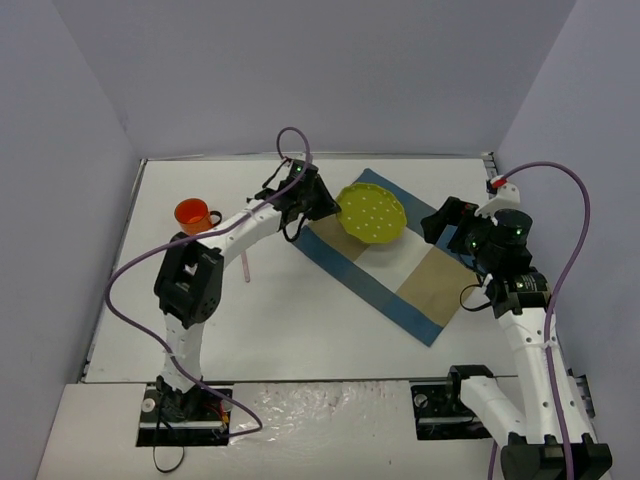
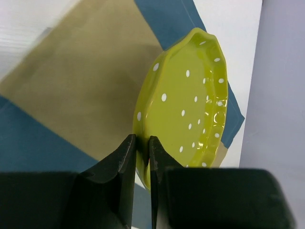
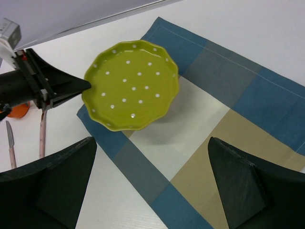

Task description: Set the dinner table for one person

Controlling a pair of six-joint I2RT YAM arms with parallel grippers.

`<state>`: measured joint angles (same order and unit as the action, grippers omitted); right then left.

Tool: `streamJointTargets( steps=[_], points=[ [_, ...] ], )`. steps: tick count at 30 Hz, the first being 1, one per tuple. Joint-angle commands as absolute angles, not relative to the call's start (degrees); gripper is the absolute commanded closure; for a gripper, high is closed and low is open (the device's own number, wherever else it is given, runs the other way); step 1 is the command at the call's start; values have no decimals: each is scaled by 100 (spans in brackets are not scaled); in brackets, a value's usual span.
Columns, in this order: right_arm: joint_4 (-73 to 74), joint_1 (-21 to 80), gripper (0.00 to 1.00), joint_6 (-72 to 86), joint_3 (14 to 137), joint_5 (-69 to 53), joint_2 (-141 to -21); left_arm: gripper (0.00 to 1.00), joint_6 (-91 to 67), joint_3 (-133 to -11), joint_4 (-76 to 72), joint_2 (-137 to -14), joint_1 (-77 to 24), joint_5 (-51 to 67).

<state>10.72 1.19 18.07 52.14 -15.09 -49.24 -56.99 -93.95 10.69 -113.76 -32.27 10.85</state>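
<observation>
White, flat and rectangular, the surface (image 1: 300, 330) fills the floor of the top view between the pale lavender walls (image 1: 60, 150). Its edges run square to them, and its wider span lies left to right. A blue-and-tan checked placemat (image 1: 420, 285) lies on its right half, set diagonally with its long axis running from far left to near right. An orange cup (image 1: 192, 213) stands at the far left, with a thin pink utensil (image 1: 245, 265) near it. The left gripper (image 1: 325, 207) reaches across to the left rim of a yellow-green dotted plate (image 1: 372, 214), which sits over the far corner of the placemat. The right gripper (image 1: 440, 225) hangs just right of the plate, apart from it.

Left wrist view: the fingers (image 2: 126, 162) are pinched nearly together on the plate's rim. The plate (image 2: 190, 105) is seen tilted, with the placemat (image 2: 71, 81) behind it and bare surface (image 2: 228, 28) beyond.

Right wrist view: the right gripper's (image 3: 151, 143) fingers stand wide apart with nothing between them. The plate (image 3: 131, 86) casts a shadow onto the cloth, so it appears lifted. At the left edge a knife (image 3: 10, 143) lies beside the pink utensil (image 3: 43, 136) on the bare surface.
</observation>
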Motion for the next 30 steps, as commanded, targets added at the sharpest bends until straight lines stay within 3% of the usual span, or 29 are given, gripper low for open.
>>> streamJointTargets(
  steps=[1, 13, 30],
  points=[
    [820, 144, 0, 1854, 5256, -1626, -4814, 100, -6146, -10217, -284, -11354, -3491, 1441],
    [1003, 141, 0, 1827, 5247, -1582, -4710, 100, -6303, -10790, -632, -12255, -3868, 1678],
    [1050, 145, 0, 1803, 5101, -1521, -4689, 100, -6199, -9901, -788, -12653, -3941, 1793]
  ],
)
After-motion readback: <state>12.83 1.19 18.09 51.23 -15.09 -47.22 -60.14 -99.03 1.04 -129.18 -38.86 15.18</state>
